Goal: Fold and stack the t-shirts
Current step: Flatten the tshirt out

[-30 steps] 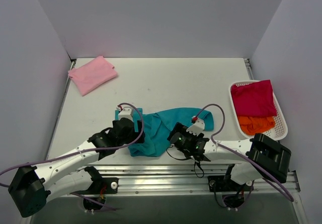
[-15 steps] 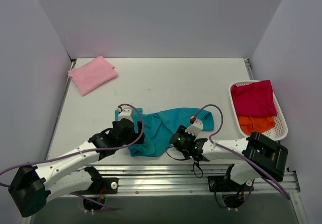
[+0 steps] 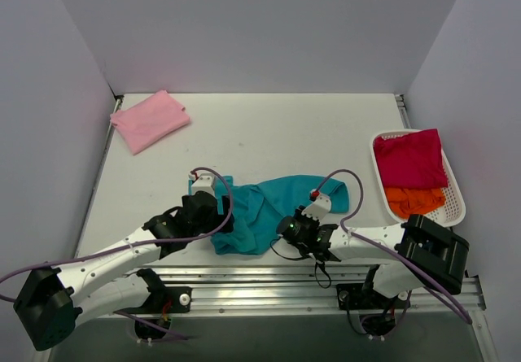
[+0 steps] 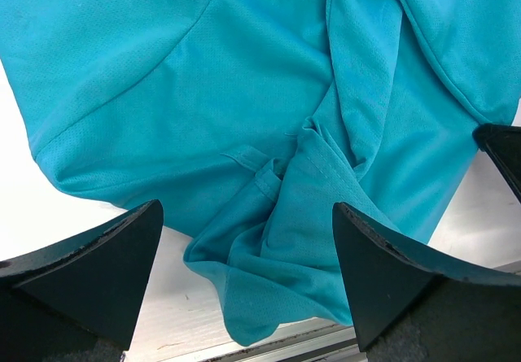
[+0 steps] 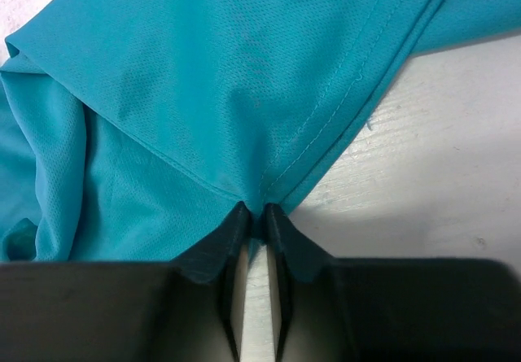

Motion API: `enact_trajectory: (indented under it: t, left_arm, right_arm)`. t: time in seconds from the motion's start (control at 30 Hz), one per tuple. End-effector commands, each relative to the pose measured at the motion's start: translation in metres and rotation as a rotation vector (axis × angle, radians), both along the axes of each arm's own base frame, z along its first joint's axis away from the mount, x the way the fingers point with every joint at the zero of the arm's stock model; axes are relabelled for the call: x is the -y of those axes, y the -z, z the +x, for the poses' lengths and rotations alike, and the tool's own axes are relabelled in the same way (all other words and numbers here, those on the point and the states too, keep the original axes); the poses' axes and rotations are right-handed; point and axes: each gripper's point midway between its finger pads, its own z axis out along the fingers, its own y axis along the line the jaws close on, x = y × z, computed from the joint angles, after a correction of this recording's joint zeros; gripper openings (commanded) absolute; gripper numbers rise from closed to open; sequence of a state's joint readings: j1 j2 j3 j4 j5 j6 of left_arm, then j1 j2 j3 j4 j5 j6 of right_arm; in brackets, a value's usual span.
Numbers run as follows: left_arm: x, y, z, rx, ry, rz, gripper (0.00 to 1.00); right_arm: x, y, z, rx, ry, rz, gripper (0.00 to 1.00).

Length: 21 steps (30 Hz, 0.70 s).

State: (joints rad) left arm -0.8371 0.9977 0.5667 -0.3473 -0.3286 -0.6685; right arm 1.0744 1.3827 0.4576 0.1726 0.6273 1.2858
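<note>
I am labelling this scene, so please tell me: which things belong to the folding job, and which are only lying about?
Belong to the job: teal t-shirt, crumpled near the arms; light pink t-shirt, folded, far left; magenta t-shirt and orange t-shirt, in the white basket.
Only lying about: the white basket itself; metal rail at the near edge.

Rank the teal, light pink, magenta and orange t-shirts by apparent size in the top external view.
1. teal t-shirt
2. magenta t-shirt and light pink t-shirt, too alike to rank
3. orange t-shirt, partly covered
</note>
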Motion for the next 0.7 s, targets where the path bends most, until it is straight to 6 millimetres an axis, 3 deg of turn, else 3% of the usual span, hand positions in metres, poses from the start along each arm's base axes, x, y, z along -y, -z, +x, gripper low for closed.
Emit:
enact_trajectory:
  t: [0.0, 0.2, 0.33, 0.67]
  left_arm:
    - [0.004, -0.006, 0.004, 0.028, -0.002, -0.021, 0.95]
    - [0.003, -0.005, 0.004, 0.025, -0.004, -0.018, 0.94]
    - [0.003, -0.006, 0.004, 0.027, -0.005, -0.018, 0.94]
    - [0.003, -0.004, 0.004, 0.024, -0.007, -0.015, 0.94]
  right_arm:
    - [0.013, 0.002, 0.000, 0.006, 0.032, -0.039, 0.04]
    - [0.016, -0.006, 0.001, 0.018, 0.042, -0.049, 0.00]
    - [0.021, -0.010, 0.001, 0.023, 0.052, -0.057, 0.08]
    - [0.036, -0.016, -0.003, 0.030, 0.080, -0.078, 0.13]
